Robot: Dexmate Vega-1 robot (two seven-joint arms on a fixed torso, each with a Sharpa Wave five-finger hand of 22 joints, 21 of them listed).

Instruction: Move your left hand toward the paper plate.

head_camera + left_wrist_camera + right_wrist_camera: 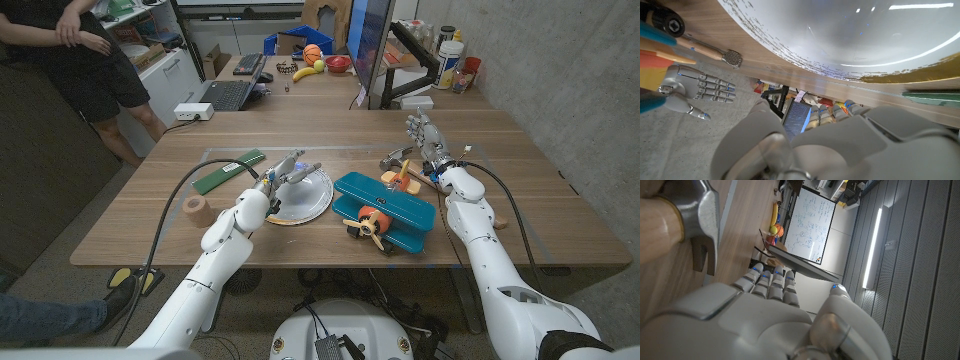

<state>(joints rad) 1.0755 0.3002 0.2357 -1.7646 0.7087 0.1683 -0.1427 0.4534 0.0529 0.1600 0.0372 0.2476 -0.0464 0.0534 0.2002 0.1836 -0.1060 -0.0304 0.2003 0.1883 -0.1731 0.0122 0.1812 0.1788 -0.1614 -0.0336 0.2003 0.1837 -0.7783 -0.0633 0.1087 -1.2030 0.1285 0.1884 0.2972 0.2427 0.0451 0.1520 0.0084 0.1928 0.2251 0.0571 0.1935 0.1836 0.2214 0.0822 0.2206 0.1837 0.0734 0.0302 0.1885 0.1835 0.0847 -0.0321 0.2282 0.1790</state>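
Left hand [283,172] at the paper plate [310,197]
Its fingers lie apart over the plate's far rim, holding nothing; right hand [426,137] stands open beyond the plate.

The wooden table [330,130] is viewed from above its near edge, looking toward the far edge. The paper plate [840,35] is seen very close from the left wrist. The hammer [695,225] is shared by both wrist views.

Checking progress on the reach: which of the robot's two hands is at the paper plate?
The left hand: its fingers reach over the paper plate's far rim. The right hand stands upright beyond the hammer, well away from the plate.
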